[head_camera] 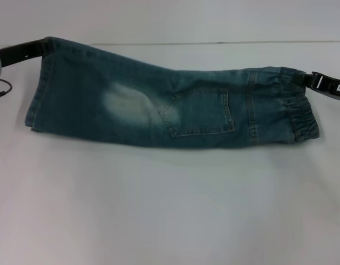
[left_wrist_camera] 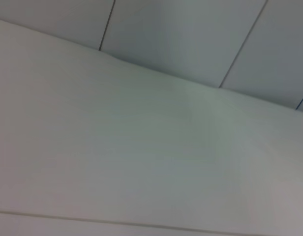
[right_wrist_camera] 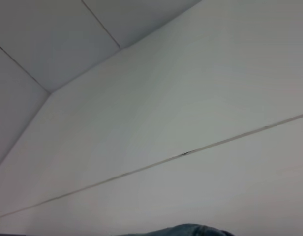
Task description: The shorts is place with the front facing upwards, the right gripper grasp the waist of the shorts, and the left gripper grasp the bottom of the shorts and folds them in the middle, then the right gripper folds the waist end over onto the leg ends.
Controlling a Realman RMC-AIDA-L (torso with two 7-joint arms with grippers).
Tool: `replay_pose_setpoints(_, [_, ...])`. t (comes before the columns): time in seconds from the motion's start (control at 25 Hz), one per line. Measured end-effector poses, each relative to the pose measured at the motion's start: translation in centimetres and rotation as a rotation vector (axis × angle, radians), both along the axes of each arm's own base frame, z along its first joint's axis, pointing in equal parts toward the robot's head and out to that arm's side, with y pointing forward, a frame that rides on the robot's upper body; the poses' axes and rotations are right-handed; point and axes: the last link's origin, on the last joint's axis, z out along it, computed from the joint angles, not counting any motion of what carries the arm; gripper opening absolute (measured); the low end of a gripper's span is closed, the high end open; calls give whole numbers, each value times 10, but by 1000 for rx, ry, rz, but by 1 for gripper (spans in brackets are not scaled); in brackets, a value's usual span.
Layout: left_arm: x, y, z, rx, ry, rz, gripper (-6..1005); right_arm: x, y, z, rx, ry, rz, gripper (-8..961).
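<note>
We hold the shorts [head_camera: 159,105] stretched between our two grippers above the white table [head_camera: 170,210], folded lengthwise so that a back pocket [head_camera: 200,113] faces the head camera. Our left gripper [head_camera: 42,48] is clamped on the upper corner of the leg ends [head_camera: 38,96], its black fingers pinching the denim right at the top of the straight stitched hem, which hangs down from the grip. Our right gripper [head_camera: 309,80] is closed on the upper edge of the ruffled elastic waist [head_camera: 294,107], the gathered band dropping away below its fingers. Between the two grips the top edge of the denim sags a little from the left gripper's side toward the middle, then runs level to the right gripper. A pale faded patch [head_camera: 126,105] sits on the leg, nearer the left gripper than the right, and the pocket lies nearer the right one.

From the left wrist we see only the table [left_wrist_camera: 141,162] and the panelled wall [left_wrist_camera: 191,39] beyond it. From the right wrist a small fold of the denim [right_wrist_camera: 191,230] shows at the frame's edge, close against the gripper, with the table [right_wrist_camera: 191,98] past it.
</note>
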Motion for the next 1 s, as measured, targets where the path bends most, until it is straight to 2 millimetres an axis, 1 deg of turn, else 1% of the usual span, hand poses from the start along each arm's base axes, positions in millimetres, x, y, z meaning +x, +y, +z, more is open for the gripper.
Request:
replay_pose_setpoints(0.12, [2,1,-5,8,14,10,126,-1,-1,-6,-13,1,6,176])
replay_pose_setpoints(0.36, [-2,0,-8,44,11,34,129,-1,0,-7,-12,-6,2,211])
replay_pose_setpoints(0.44, [-3,0,-8,47,10,38,130,-1,1,-7,-10,-9,-1,305])
replay_pose_setpoints(0.56, [-4,-1,-7,51,5,41,263,0,2,-4,-7,-17,-8,447])
replay_pose_setpoints(0.84, [-3,-5,-10,29,-22,26,590,-1,8,4,-41,-48,-11,596])
replay_pose_setpoints(0.96, [-3,-8,-12,14,-34,8,791,-2,9,12,-61,-53,3,660])
replay_pose_setpoints(1.0, [-3,-10,-12,11,-43,1,805,-3,9,15,-69,-54,9,682])
